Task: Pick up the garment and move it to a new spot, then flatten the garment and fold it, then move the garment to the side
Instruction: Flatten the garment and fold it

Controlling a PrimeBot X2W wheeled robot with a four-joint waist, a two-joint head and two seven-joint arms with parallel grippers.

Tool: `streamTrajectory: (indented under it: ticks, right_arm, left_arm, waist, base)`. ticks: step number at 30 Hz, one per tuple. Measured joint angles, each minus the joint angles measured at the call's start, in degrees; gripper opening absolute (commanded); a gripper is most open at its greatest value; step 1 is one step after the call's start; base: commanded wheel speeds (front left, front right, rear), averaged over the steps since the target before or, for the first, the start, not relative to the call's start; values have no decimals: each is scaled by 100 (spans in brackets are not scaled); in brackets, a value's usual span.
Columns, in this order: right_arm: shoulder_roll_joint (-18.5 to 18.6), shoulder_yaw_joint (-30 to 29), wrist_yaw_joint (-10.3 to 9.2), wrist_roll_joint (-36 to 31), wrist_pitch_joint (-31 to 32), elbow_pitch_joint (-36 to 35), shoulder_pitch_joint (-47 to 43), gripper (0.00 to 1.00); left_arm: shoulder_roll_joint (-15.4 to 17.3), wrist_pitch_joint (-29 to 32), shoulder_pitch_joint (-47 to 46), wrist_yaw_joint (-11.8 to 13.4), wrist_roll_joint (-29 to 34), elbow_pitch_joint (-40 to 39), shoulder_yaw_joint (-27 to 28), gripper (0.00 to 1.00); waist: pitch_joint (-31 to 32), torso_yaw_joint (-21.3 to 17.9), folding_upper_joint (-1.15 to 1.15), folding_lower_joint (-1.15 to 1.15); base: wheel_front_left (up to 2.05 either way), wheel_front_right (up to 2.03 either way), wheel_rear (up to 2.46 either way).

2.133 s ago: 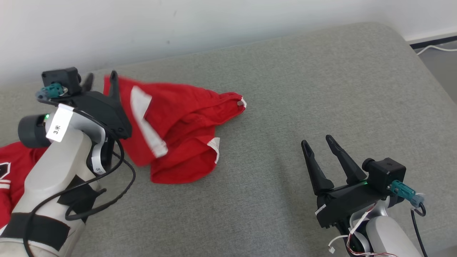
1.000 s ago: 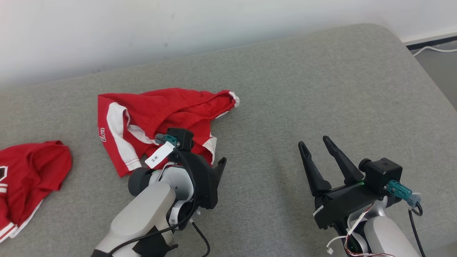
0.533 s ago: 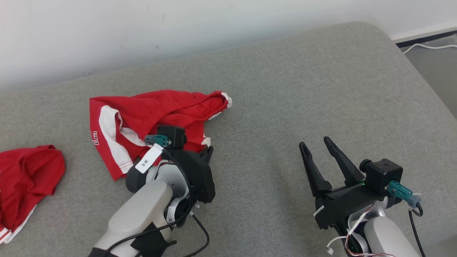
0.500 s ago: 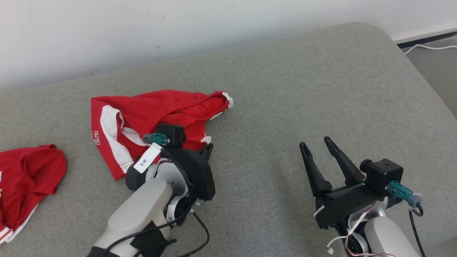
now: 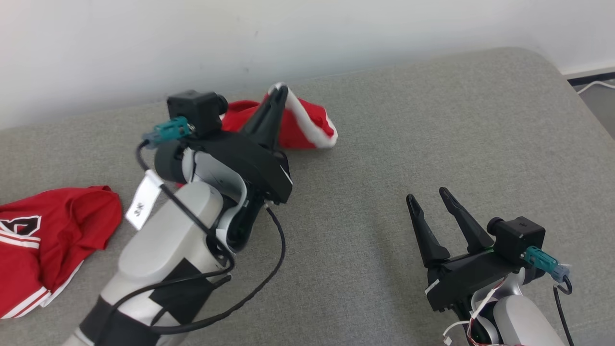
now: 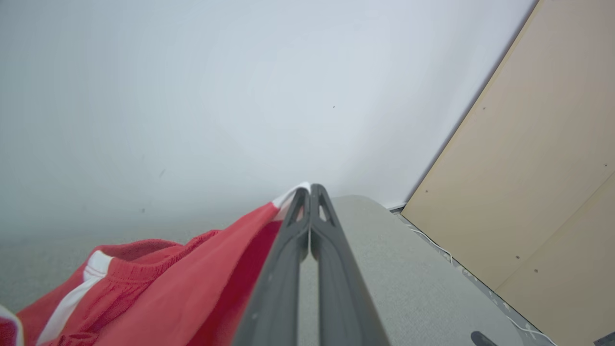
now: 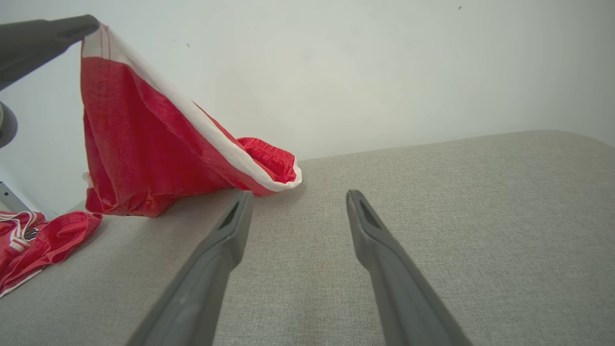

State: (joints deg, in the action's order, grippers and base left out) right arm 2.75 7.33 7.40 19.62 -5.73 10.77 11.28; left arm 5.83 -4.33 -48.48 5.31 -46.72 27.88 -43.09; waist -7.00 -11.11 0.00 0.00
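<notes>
Pick-up in progress: white-trimmed hem of red shorts (image 5: 312, 122) clamped between shut fingers of left gripper (image 5: 277, 93), one corner lifted, rest draped on grey cushion (image 5: 432, 120) near its back edge. Fingers of right gripper (image 5: 426, 194) held apart, empty, over cushion front. Relocation, flattening, folding, side placement not yet done.

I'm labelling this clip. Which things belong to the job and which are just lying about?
In the job: white-trimmed red garment, pinched in the shut left gripper; open right gripper; grey cushion.
Lying about: second red garment at the robot's left; white cable.
</notes>
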Motion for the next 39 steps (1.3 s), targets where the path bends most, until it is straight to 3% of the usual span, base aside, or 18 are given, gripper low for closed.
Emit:
streamTrajectory:
  ticks: [11, 20, 39]
  right_arm:
    - [1, -69, 0, 1, 19, -53, -44, 100]
    - [1, -109, 0, 1, 20, -83, -49, 100]
    - [0, -145, 0, -48, 76, -156, -48, 100]
  left_arm:
    - [890, 275, 486, 736, 122, -1541, 283, 0]
    - [1640, 534, 1676, 1241, -76, -1458, 390, 0]
    - [1788, 532, 2819, 1396, -570, -1251, 514, 0]
  waist:
    - [62, 106, 0, 0]
    - [-20, 228, 0, 0]
    - [-126, 511, 0, 0]
  base:
    - [0, 0, 0]
    - [0, 0, 0]
    - [0, 0, 0]
